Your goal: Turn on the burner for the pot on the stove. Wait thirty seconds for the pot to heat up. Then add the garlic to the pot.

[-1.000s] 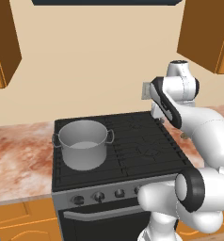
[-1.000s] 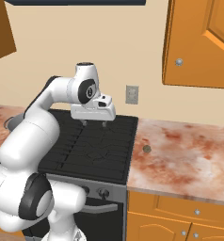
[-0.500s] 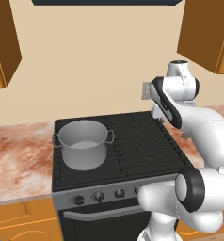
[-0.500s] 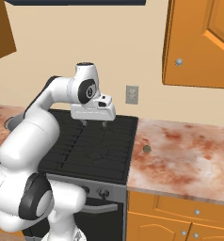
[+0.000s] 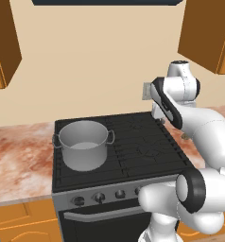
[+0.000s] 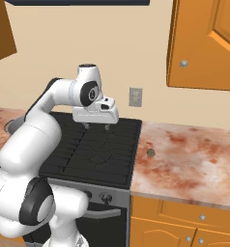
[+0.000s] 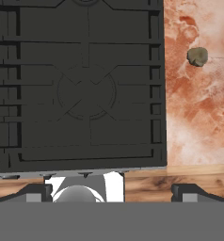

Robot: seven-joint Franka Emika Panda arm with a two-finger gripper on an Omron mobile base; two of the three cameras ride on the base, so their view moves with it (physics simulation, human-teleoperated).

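The grey metal pot (image 5: 83, 144) stands on the stove's (image 5: 133, 146) front left burner, two loop handles at its rim. My gripper (image 6: 96, 126) hangs open over the right side of the black cooktop (image 6: 95, 149), fingers pointing down, holding nothing. In the hand view the fingertips (image 7: 36, 193) stand wide apart over the front right burner (image 7: 85, 92), gripper (image 7: 113, 193) empty. The garlic (image 6: 150, 152), a small grey-tan bulb, lies on the marbled counter just right of the stove; it shows at the upper right of the hand view as garlic (image 7: 197, 56). A row of dark knobs (image 5: 99, 197) lines the front panel.
Marbled counter (image 6: 194, 159) runs to the right of the stove and more counter (image 5: 20, 156) to its left. Orange wall cabinets (image 6: 204, 43) hang above the right counter. A grey outlet plate (image 6: 135, 96) sits on the wall behind the stove. An oven bar handle (image 5: 100, 215) crosses the front.
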